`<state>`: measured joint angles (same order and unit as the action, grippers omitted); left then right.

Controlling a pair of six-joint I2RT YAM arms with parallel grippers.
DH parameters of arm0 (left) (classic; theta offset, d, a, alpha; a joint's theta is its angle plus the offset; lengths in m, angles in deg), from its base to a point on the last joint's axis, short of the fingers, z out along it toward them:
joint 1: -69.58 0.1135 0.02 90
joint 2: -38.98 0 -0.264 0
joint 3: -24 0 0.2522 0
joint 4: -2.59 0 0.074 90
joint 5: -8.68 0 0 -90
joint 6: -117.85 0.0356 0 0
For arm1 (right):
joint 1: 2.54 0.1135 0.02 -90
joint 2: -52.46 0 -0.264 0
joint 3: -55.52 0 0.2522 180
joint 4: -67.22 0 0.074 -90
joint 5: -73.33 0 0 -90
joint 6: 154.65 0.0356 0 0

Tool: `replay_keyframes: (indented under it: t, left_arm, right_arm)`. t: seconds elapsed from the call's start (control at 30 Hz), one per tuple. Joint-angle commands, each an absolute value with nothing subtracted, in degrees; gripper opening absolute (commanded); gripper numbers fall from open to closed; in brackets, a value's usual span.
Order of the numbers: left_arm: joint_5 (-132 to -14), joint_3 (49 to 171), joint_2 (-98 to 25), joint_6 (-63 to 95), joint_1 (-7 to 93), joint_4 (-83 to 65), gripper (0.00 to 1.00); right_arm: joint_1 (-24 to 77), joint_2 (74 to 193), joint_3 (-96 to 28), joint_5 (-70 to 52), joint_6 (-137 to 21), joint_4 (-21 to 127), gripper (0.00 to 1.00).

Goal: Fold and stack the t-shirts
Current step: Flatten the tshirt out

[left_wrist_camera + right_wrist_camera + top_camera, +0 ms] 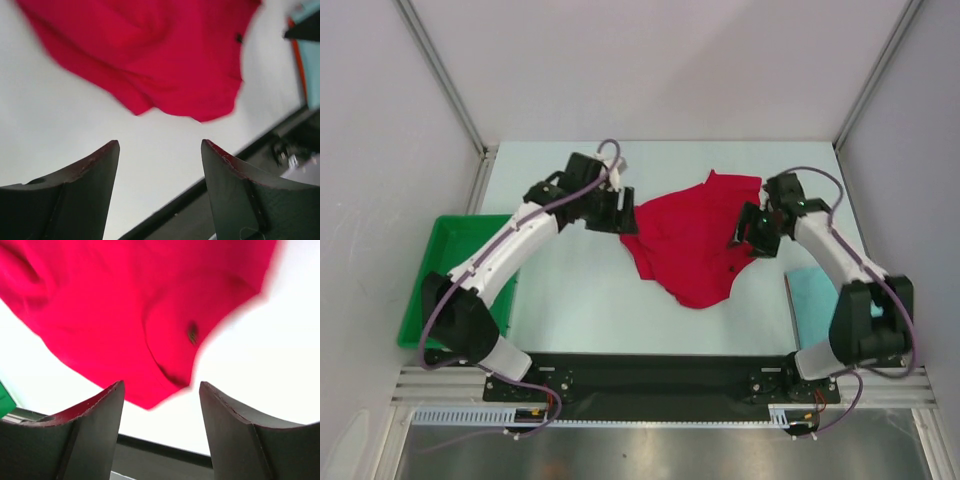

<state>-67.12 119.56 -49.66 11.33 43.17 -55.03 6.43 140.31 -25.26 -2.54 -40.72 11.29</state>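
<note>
The red t-shirt (pixel 692 245) is soft matt cloth; the table (pixel 570 300) smooth matt white; the green tray (pixel 440 255) glossy plastic.

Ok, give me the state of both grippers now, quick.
Left gripper: open, holding nothing; the red t-shirt lies beyond its tips.
Right gripper: open, holding nothing.

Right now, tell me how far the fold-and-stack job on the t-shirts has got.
Done: the teal t-shirt lies at the near right as a flat rectangle and looks folded. In hand: nothing is gripped. The left claw and the right claw stand open on either side of the red t-shirt, which lies crumpled between them. Left: fold the red one, then stack it with the teal.
</note>
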Motion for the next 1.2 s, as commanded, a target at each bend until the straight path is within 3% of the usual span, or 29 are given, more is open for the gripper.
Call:
replay_keyframes:
  t: [0.0,0.13,0.27,0.33,0.37,0.5,0.57,0.83,0.97,1.17]
  left_arm:
    - [-59.2,112.66,-44.69,10.29,34.88,-44.43,0.72]
    - [-57.49,106.15,-44.33,3.16,24.36,-33.77,0.66]
    - [-64.78,112.35,-50.65,4.99,14.58,-34.8,0.61]
    - [-70.47,116.58,-57.23,7.09,9.84,-37.97,0.45]
    - [-72.33,121.39,-59.87,7.89,8.6,-39.46,0.42]
    - [-79.02,132.31,-70.42,12.11,4.11,-46.4,0.54]
    - [-80.78,136.0,-75.61,14.13,3.14,-47.29,0.56]
    - [-87.98,140.32,-84.76,20.19,2.87,-47.91,0.45]
    - [-91.69,142.09,-87.05,22.83,2.96,-47.82,0.47]
    - [-85.54,142.09,-89.16,23.89,3.14,-46.85,0.51]
  right_arm:
    - [2.65,129.64,-17.32,-0.5,-42.49,14.35,0.67]
    - [-2.63,124.89,-11.51,3.36,-42.59,15.49,0.62]
    - [-7.55,125.84,-10.88,5.91,-42.68,17.6,0.54]
    - [-9.22,128.21,-11.67,7.32,-42.32,17.87,0.51]
    - [-9.57,128.92,-12.03,7.5,-41.89,17.69,0.51]
    - [-10.37,131.03,-13.96,6.63,-41.44,16.46,0.51]
    - [-10.45,131.47,-14.4,6.1,-41.36,16.46,0.53]
    - [-10.45,137.27,-17.83,6.53,-41.09,17.25,0.56]
    - [-10.45,139.99,-19.94,6.88,-40.74,16.99,0.56]
    - [-10.45,144.65,-20.38,7.59,-38.72,20.32,0.57]
